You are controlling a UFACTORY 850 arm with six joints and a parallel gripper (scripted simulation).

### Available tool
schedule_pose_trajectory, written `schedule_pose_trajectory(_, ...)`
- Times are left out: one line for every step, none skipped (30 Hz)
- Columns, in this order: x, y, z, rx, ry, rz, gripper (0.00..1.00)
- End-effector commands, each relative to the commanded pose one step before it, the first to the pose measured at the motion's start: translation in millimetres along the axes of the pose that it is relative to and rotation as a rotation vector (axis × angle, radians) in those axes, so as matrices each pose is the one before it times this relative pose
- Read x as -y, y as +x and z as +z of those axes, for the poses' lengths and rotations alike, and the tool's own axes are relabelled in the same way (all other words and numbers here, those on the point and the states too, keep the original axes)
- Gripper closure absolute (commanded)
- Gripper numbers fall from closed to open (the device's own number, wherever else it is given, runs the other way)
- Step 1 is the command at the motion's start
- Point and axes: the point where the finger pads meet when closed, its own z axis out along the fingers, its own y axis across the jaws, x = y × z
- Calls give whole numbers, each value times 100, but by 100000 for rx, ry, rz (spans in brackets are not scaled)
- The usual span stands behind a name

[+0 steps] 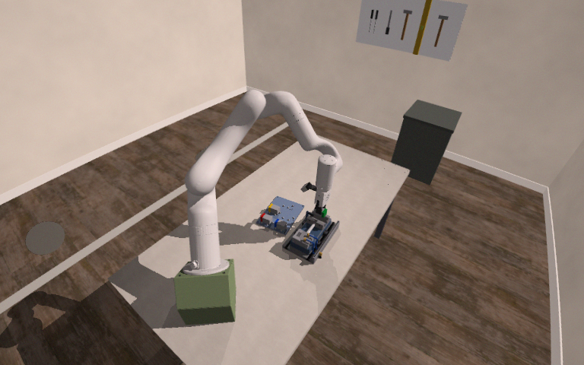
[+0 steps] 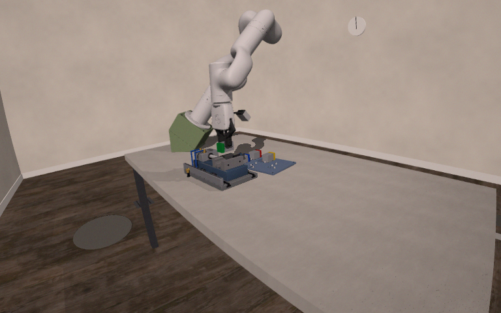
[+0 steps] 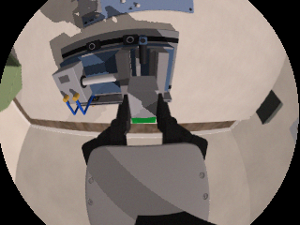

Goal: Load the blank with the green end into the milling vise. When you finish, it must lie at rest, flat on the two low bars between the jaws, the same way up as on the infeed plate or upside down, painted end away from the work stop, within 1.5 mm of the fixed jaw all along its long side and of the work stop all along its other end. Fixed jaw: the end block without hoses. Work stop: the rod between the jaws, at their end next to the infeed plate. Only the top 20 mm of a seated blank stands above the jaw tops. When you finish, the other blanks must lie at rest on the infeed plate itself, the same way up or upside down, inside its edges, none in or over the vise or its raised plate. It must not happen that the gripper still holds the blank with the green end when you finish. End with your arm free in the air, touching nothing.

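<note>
My gripper (image 1: 319,208) (image 2: 226,144) (image 3: 142,101) is shut on the grey blank with the green end (image 1: 324,212) (image 2: 220,147) (image 3: 142,96), one finger on each long side. The blank hangs above the jaws, over the gap in the wrist view, green end away from the infeed plate. The fixed jaw (image 2: 230,162) (image 3: 162,67) is right of the gap in the wrist view. The moving jaw (image 3: 123,67) is left of it, on the hosed side. The work stop (image 3: 142,53) shows beyond the blank. Its contact end and the low bars are partly hidden.
The infeed plate (image 1: 280,200) (image 2: 283,165) (image 3: 164,6) lies beside the vise. It carries the yellow-ended blank (image 1: 274,210) (image 2: 267,158), the red-ended blank (image 1: 267,220) (image 2: 254,154) and the blue-ended blank (image 1: 280,225). Blue hoses (image 3: 82,109) loop from the hosed block (image 3: 70,81). Small pegs stand on the plate.
</note>
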Motion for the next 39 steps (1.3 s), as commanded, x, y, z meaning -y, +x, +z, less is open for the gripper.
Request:
schedule_pose_trajectory(-73,-38,-77,108,-136,-51,100)
schedule_pose_trajectory(0,0,0,0,0,0,100)
schedule_pose_trajectory(2,16,300,0,0,1,100)
schedule_pose_trajectory(1,16,300,0,0,0,100)
schedule_pose_trajectory(1,16,300,0,0,0,100)
schedule_pose_trajectory(1,16,300,0,0,0,100)
schedule_pose_trajectory(1,16,300,0,0,0,100)
schedule_pose_trajectory(1,16,300,0,0,0,100)
schedule_pose_trajectory(1,16,300,0,0,0,100)
schedule_pose_trajectory(1,16,300,0,0,0,100)
schedule_pose_trajectory(1,16,300,0,0,0,100)
schedule_pose_trajectory(1,16,300,0,0,0,100)
schedule_pose_trajectory(0,0,0,0,0,0,100)
schedule_pose_trajectory(0,0,0,0,0,0,100)
schedule_pose_trajectory(0,0,0,0,0,0,100)
schedule_pose_trajectory(0,0,0,0,0,0,100)
schedule_pose_trajectory(0,0,0,0,0,0,100)
schedule_pose_trajectory(0,0,0,0,0,0,100)
schedule_pose_trajectory(0,0,0,0,0,0,100)
schedule_pose_trajectory(-11,-6,-19,20,-22,-11,100)
schedule_pose_trajectory(3,1,-2,-3,2,2,100)
schedule_pose_trajectory(3,1,-2,-3,2,2,100)
schedule_pose_trajectory(3,1,-2,-3,2,2,100)
schedule_pose_trajectory(3,1,-2,-3,2,2,100)
schedule_pose_trajectory(3,1,-2,-3,2,2,100)
schedule_pose_trajectory(3,1,-2,-3,2,2,100)
schedule_pose_trajectory(3,1,-2,-3,2,2,100)
schedule_pose_trajectory(3,1,-2,-3,2,2,100)
schedule_pose_trajectory(3,1,-2,-3,2,2,100)
schedule_pose_trajectory(0,0,0,0,0,0,100)
schedule_pose_trajectory(0,0,0,0,0,0,100)
schedule_pose_trajectory(0,0,0,0,0,0,100)
schedule_pose_trajectory(0,0,0,0,0,0,100)
schedule_pose_trajectory(0,0,0,0,0,0,100)
schedule_pose_trajectory(0,0,0,0,0,0,100)
schedule_pose_trajectory(0,0,0,0,0,0,100)
schedule_pose_trajectory(-1,-2,-33,1,-1,0,100)
schedule_pose_trajectory(-1,-2,-33,0,0,0,100)
schedule_pose_trajectory(-1,-2,-33,0,0,0,100)
